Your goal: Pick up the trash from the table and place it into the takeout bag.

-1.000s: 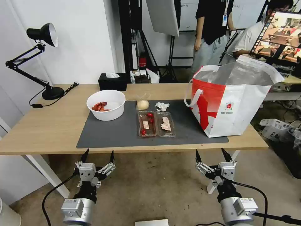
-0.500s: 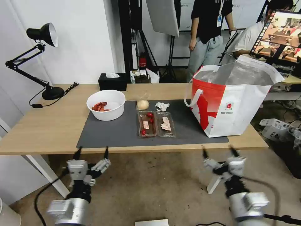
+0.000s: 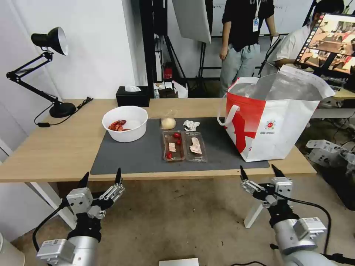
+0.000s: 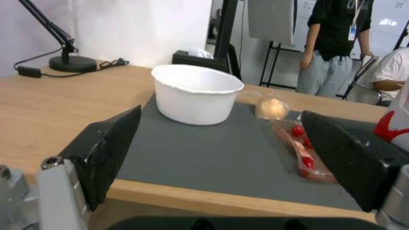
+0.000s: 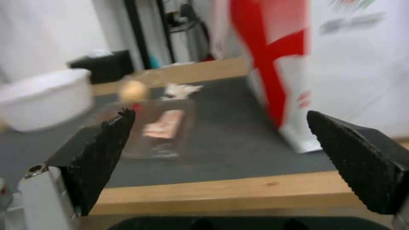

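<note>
Both hands hang higher than the bench top, in front of its near edge and touching nothing. The left hand sits in front of the near-left corner of the dark grey mat, its two black fingers spread wide and empty. The right hand sits in front of the mat's near-right corner, just in front of the takeout bag, its two fingers likewise spread wide with nothing between them.

Four pieces of trash lie on the mat. One white bowl stands at the mat's far-left corner with red shells inside. One clear two-part tray lies near the middle of the mat; its left half holds three small red pieces and a pinkish scrap, its right half one pale pink scrap. One yellowish ball in clear wrap rests at the mat's far edge, just beyond the tray. One crumpled white tissue lies just right of the ball, apart from it.

The single takeout bag stands upright at the right end of the bench, partly on the mat's right edge, mouth open and silver lining showing, a white strap hanging on its left side.

One black tissue box sits at the far edge of the bench behind the bowl. One black desk lamp stands at the far-left corner.

In the left wrist view the bowl, the ball and the tray appear between the spread fingers.
</note>
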Motion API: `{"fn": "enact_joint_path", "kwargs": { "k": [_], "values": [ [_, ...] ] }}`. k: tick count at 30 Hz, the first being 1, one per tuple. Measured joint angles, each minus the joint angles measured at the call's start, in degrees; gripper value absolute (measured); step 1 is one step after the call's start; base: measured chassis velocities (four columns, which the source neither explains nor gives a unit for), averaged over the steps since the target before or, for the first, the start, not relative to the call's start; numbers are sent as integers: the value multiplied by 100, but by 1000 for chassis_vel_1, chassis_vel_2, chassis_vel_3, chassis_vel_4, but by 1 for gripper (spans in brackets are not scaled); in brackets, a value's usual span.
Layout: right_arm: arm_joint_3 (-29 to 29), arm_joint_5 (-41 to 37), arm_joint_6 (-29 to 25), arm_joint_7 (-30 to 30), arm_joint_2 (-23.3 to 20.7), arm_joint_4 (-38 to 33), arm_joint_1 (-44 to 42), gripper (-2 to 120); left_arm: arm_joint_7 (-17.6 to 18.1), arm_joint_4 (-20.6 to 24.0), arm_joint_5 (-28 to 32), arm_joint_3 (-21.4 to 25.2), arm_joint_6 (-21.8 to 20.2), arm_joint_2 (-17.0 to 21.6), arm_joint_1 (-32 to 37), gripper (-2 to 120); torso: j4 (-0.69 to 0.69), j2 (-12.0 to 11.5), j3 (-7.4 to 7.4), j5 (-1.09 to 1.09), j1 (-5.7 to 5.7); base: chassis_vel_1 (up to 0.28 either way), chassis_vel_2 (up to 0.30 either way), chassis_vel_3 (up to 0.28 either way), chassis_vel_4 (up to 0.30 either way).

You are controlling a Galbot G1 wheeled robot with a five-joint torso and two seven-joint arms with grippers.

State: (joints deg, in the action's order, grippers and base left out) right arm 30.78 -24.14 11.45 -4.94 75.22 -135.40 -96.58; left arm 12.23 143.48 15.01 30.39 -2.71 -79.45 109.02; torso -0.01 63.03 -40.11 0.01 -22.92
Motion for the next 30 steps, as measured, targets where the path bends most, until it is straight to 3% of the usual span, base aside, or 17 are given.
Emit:
{"fn": "enact_joint_path", "kwargs": {
  "k": [1, 5, 14, 17, 18, 22, 30],
  "values": [
    [0, 0, 0, 0, 0, 0, 0, 100, 0, 0, 0, 0, 0, 0, 0, 100, 0, 0, 0, 0, 0, 0, 0, 0, 0],
    [-952, -1893, 240, -767, -140, 377, 1088, 100, -3, -8, 21, 45, 61, 35, 178, 100, 1, 0, -1, 0, 0, 0, 0, 0, 0],
    [-1894, -3900, 435, -1939, 128, 1274, 2658, 100, -14, -16, -214, 93, 172, -20, 525, 100, 1, 0, -1, -2, 0, 0, 0, 0, 0],
    [-2166, -4880, 433, -2851, 390, 1578, 3245, 100, -18, -18, -373, 123, 254, -44, 648, 100, 1, 0, -1, -2, -1, 0, 0, 0, 0],
    [-2166, -4880, 433, -2851, 390, 1578, 3245, 100, -18, -18, -373, 123, 254, -44, 648, 100, 1, 0, -1, -2, -1, 0, 0, 0, 0],
    [-2308, -5497, 296, -3831, 690, 1813, 3610, 100, -20, -20, -556, 132, 355, -86, 743, 100, 1, -1, -1, -2, -1, 0, 0, 0, 0],
    [-2366, -5778, 85, -4386, 1069, 2052, 3765, 100, -26, -23, -857, 136, 502, -132, 859, 100, 1, 0, 0, -1, 0, 0, 0, 0, 0]
  ]
}}
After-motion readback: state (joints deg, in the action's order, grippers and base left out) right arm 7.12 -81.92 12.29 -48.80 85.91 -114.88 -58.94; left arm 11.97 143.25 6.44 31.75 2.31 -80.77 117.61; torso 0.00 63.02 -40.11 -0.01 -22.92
